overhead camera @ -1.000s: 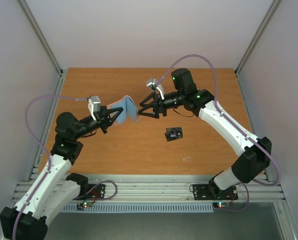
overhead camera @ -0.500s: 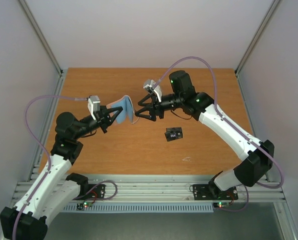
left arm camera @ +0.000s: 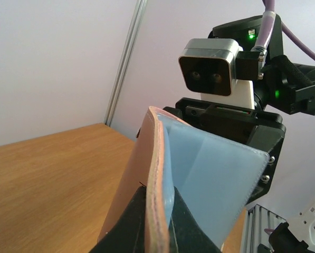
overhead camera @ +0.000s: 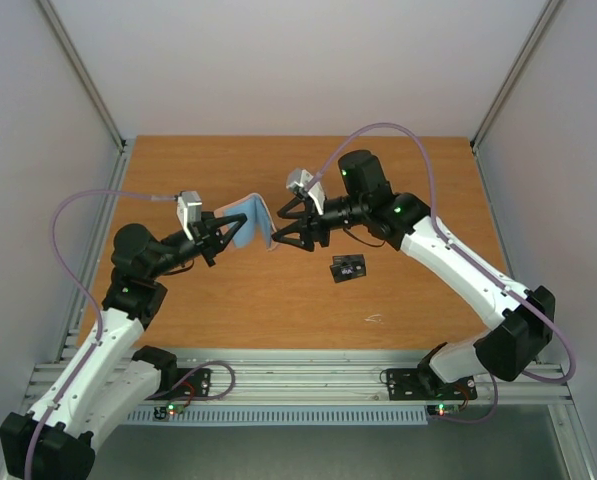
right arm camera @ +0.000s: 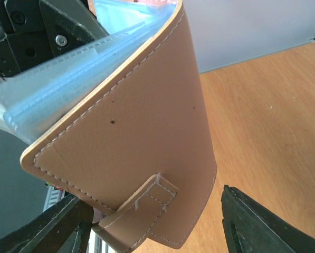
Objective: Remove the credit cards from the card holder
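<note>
The card holder (overhead camera: 253, 220) is held open above the table, tan-pink outside, light blue-grey inside. My left gripper (overhead camera: 226, 232) is shut on its left flap; in the left wrist view the flap's edge (left arm camera: 157, 174) stands pinched between my fingers. My right gripper (overhead camera: 278, 232) is open at the holder's right flap, whose tan outside (right arm camera: 141, 132) fills the right wrist view between my spread fingers (right arm camera: 252, 226). The black card with white marks (overhead camera: 348, 267) lies on the table to the right. The green and dark blue cards are hidden.
The wooden table (overhead camera: 418, 310) is walled by grey panels with metal posts at the back corners. A small pale scrap (overhead camera: 374, 320) lies near the front edge. The right arm's wrist camera (left arm camera: 212, 71) faces the left wrist view closely.
My right gripper has barely moved at the holder's right flap. My left gripper and the holder have stayed put.
</note>
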Available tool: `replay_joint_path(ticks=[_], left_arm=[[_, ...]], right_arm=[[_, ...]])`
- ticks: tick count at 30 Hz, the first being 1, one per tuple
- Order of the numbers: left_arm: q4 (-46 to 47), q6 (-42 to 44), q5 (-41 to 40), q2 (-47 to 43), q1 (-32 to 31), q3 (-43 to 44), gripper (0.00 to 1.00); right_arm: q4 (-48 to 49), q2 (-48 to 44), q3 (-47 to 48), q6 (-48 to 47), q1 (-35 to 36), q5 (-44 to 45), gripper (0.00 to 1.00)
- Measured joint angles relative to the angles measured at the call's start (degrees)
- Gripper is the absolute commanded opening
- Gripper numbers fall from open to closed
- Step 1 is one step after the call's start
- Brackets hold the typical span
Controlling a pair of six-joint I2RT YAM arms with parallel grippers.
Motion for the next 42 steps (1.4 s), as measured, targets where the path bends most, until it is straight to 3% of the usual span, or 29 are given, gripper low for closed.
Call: replay_joint_path(ticks=[3,11,18,19,20,22,23,26,33,42], left_arm=[[0.02,-0.13,0.09,0.11,-0.07,0.0,0.0],[0.04,-0.15,0.48,0.11,-0.11,0.0,0.0],[0.07,-0.33,0.85,0.11,-0.22,0.0,0.0],[0.07,-0.42,0.74,0.11,-0.24,0.0,0.01],[0.04,-0.59,0.46,0.11,-0.26,0.0,0.09],[-0.07,-1.09,-0.98,0.11,-0.37,0.0,0.35],[-0.15,-1.01,-2.08,0.11,-0.46,0.0,0.43],[-1.46,-2.08,-6.6,0.22,-1.05,0.0,0.58],[-4.55,-0.48,-11.69,1.05,-3.23,-0.07,0.73],[-4.98,0.72,-15.28,1.38,-3.61,-0.17,0.79]], right_arm=[[0.17,-0.83,-1.16,-0.85,0.44,0.87,0.69],[2.34,-1.84,-2.03,-0.98,0.44,3.37,0.58],[7.02,-0.85,-1.62,1.66,0.48,3.69,0.08],[7.48,-0.59,-1.57,2.49,0.55,3.61,0.04],[7.87,-0.31,-1.49,3.04,0.63,3.61,0.02],[7.89,0.55,-0.61,4.33,1.03,4.28,0.01],[7.67,1.09,0.11,4.94,1.31,5.18,0.01],[5.84,3.32,3.74,7.93,3.1,8.66,0.01],[-1.42,7.87,13.33,15.34,8.07,24.68,0.01],[-9.79,11.61,21.38,20.76,11.76,35.3,0.01]])
